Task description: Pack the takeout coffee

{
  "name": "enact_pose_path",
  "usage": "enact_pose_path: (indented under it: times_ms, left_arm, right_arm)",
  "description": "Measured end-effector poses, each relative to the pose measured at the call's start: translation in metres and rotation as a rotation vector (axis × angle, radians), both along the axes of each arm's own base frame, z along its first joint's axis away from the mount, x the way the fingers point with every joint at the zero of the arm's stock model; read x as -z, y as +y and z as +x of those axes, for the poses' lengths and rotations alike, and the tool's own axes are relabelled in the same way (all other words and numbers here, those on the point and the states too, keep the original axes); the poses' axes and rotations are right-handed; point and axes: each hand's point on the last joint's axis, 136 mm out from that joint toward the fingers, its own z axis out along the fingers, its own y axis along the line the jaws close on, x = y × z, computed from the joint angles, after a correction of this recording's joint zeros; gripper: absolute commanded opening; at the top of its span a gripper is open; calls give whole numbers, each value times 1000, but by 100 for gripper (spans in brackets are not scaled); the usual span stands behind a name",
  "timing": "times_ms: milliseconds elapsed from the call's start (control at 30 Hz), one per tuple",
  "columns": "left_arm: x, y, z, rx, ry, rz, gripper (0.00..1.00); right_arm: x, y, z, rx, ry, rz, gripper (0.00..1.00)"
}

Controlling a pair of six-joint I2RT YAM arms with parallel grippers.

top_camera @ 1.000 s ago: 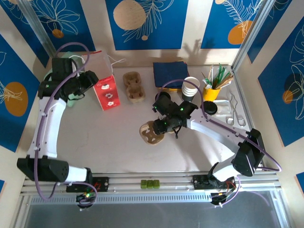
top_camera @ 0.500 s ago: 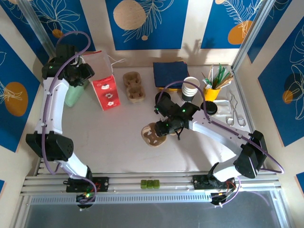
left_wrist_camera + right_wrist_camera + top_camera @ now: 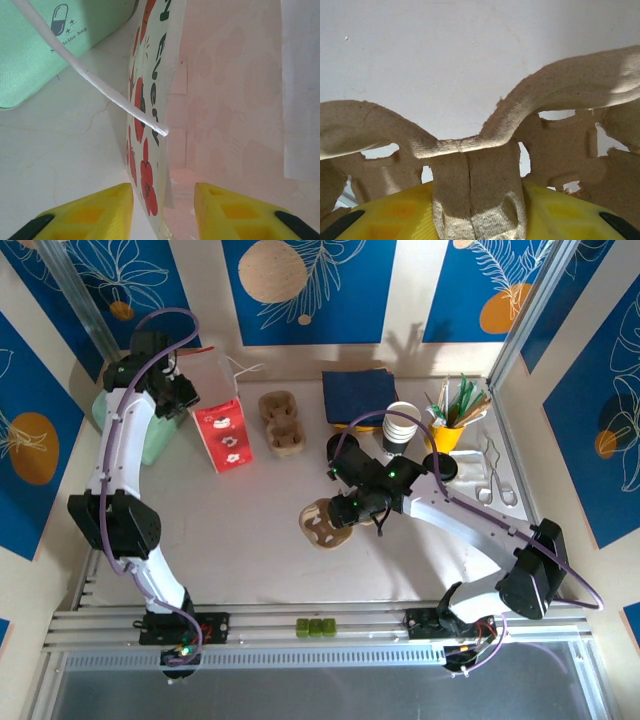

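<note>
The takeout coffee is out of view. A white paper bag with red flowers [image 3: 222,430] stands open at the back left. My left gripper [image 3: 172,390] hovers at its top edge. In the left wrist view the gripper [image 3: 162,191] is open and straddles the bag's printed wall [image 3: 145,115], with a gap on each side. The bag's white string handle [image 3: 100,85] crosses in front. My right gripper [image 3: 352,508] is shut on the middle rib of a brown pulp cup carrier [image 3: 320,523], and the rib is pinched between its fingers [image 3: 480,200].
A mint green medicine bag [image 3: 152,445] lies left of the paper bag. A second carrier [image 3: 282,422], navy napkins [image 3: 358,395], a white cup stack [image 3: 403,425], a yellow utensil cup [image 3: 447,432], a black lid [image 3: 440,466] and tongs [image 3: 495,480] line the back and right.
My left arm has swung back and down over the paper bag's rim, and its jaws have narrowed around the bag wall. The right gripper keeps its hold on the carrier, almost still.
</note>
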Motion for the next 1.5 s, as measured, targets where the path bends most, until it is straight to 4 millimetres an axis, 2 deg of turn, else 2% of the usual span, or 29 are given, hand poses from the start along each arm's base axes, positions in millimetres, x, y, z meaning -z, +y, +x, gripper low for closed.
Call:
enact_pose_path:
  times_ms: [100,333,400,567,733,900,1000,1133,1300,1500]
  left_arm:
    - [0,1,4,-4,-4,6,35]
    - [13,6,9,-17,28,34,32]
    - [16,8,11,-19,33,43,27]
    - [11,11,14,-6,25,73,5]
    - [11,12,14,13,25,89,0]
    - [11,6,8,44,23,68,0]
    - [10,0,-2,71,25,49,0]
    - [10,-5,-25,90,30,21,0]
    - [4,-13,-59,116,21,-18,0]
    - [14,-18,-109,125,19,-51,0]
  right_arm:
    - [0,-1,-1,0,4,-5,42]
    - [-2,-3,-3,0,3,-3,42]
    - [-3,-4,-3,0,2,-2,42]
    - [-2,-4,-4,0,4,-5,42]
    - [-2,-6,-5,7,10,-7,42]
    - [-5,-8,-7,17,14,-5,42]
    - [-7,-9,-8,19,13,-3,42]
    - [-12,-11,-10,27,9,8,42]
    - [-19,-14,-14,35,4,31,42]
    - [-24,-13,-19,35,9,49,42]
